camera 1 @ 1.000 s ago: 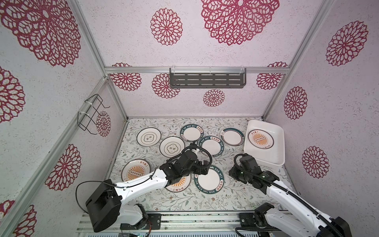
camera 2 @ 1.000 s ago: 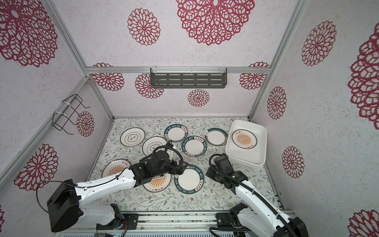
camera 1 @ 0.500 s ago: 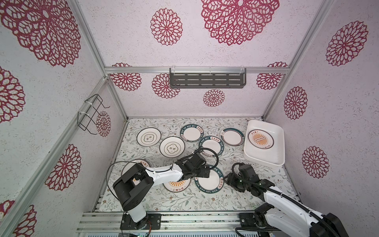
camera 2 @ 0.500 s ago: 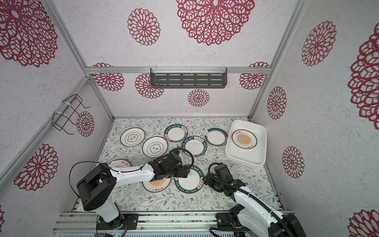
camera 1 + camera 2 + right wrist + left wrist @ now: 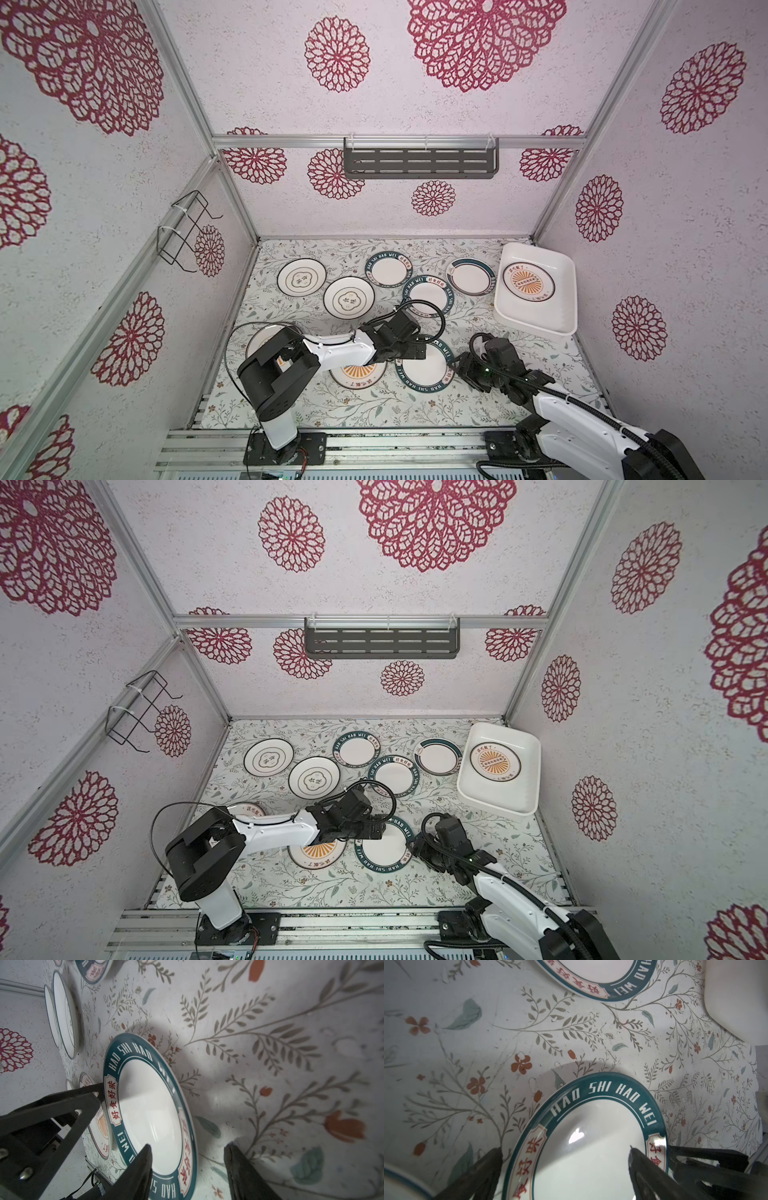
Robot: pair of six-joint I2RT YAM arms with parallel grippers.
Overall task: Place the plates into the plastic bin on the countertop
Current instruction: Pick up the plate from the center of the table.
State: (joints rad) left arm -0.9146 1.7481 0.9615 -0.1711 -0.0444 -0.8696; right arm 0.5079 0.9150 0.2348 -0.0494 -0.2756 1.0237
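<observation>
A teal-rimmed plate lies at the front of the countertop, close beside an orange sunburst plate. My left gripper is open at its far-left side, one finger outside the rim, the other over the white well. My right gripper is open astride its right rim. The white plastic bin at the back right holds one sunburst plate. Several more plates lie across the back.
Another plate is half hidden under my left arm's elbow. A dark grey slotted shelf hangs on the back wall and a wire rack on the left wall. Metal rails run along the front edge.
My right gripper has opened from shut and slid up to the front plate's right rim. My left arm has dropped low onto that plate.
</observation>
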